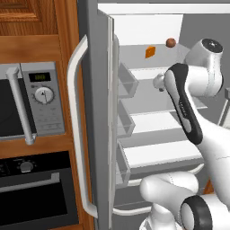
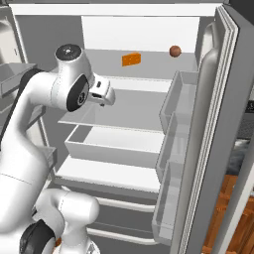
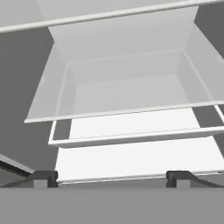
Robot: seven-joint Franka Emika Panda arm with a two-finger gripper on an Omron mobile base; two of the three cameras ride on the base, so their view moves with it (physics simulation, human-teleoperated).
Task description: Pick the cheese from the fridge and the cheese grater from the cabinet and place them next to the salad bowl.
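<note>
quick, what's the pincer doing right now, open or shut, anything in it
Pincer: open, nothing between its fingertips; it faces the white fridge shelves. The cheese sits untouched on the top shelf.

The open grey fridge's white upper shelf (image 2: pixel 149 62) is carrying a small bright orange cheese wedge (image 2: pixel 131 59) and, well apart, a small reddish-brown ball (image 2: pixel 175 50)

White glossy rounded arm (image 1: pixel 211 148) links, dark grey joint rings and round end caps, black curved panel along one link, small dark finger tips (image 3: pixel 45 177)
</note>
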